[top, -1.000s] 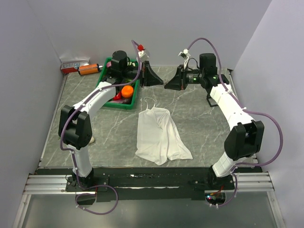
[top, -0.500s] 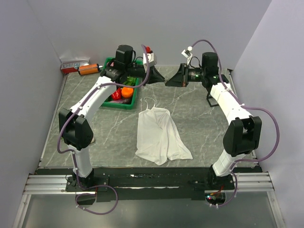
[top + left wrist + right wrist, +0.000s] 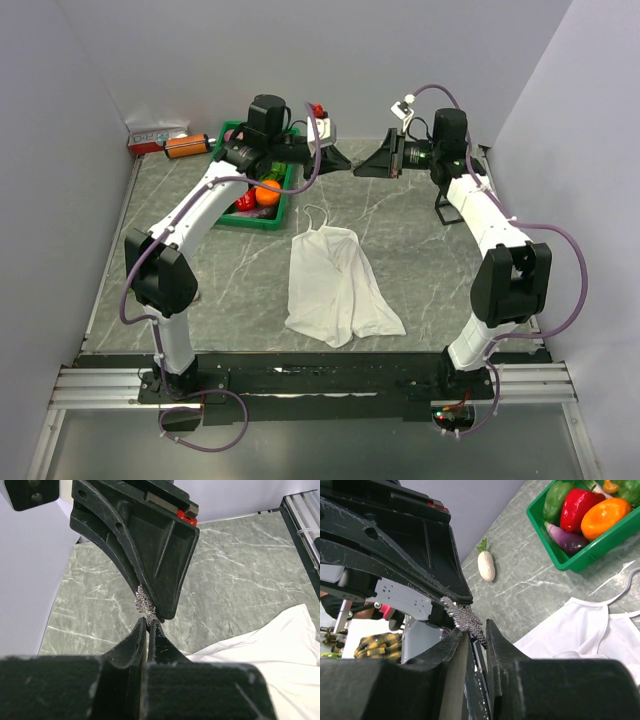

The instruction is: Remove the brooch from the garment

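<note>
The brooch (image 3: 143,601) is a small silvery sparkling ornament held in the air between both grippers, off the garment. It also shows in the right wrist view (image 3: 464,617). My left gripper (image 3: 148,621) is shut on its lower end. My right gripper (image 3: 476,628) is slightly open around it, the brooch filling the gap at its tips. In the top view the left gripper (image 3: 342,163) and right gripper (image 3: 359,168) meet tip to tip over the table's back middle. The white garment (image 3: 335,285) lies flat on the table below, apart from both grippers.
A green bin (image 3: 250,224) with vegetables stands at the back left, under my left arm. A white radish (image 3: 486,566) lies on the table beside it. An orange box (image 3: 185,146) sits at the back left corner. A black stand (image 3: 445,212) is at the right.
The two grippers were already tip to tip one second ago. Both then shifted a little up and to the right, staying joined at the brooch.
</note>
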Robot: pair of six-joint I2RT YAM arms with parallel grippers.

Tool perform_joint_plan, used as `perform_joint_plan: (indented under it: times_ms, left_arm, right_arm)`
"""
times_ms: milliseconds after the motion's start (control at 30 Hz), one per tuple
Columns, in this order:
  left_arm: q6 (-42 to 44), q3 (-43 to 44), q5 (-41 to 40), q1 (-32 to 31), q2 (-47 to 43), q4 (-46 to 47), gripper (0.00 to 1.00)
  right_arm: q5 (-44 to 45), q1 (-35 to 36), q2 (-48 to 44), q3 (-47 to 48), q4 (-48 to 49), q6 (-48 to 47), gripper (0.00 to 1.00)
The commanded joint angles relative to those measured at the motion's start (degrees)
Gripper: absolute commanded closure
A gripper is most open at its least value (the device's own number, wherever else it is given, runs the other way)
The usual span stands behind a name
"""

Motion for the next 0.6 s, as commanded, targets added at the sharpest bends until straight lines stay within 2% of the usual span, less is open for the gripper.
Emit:
perform_joint_plan:
  times_ms: [0, 233, 567]
  left_arm:
    - [-0.81, -0.53, 7.46, -0.43, -2.17, -7.71, 0.99]
    - [-1.33, -1.68, 7.19, -0.08, -2.25, -7.36, 0.99]
    - [-4.32, -3.26, 7.72, 0.54, -2.52, -4.90, 0.99]
  right_arm:
    - [7.00, -6.15, -0.97, -0.10, 7.83, 2.57, 0.73]
    - [5.07, -6.06, -2.02, -1.86, 12.93, 4.50, 0.66]
    - [1.47, -6.15, -2.28, -2.29, 14.86, 2.84, 0.62]
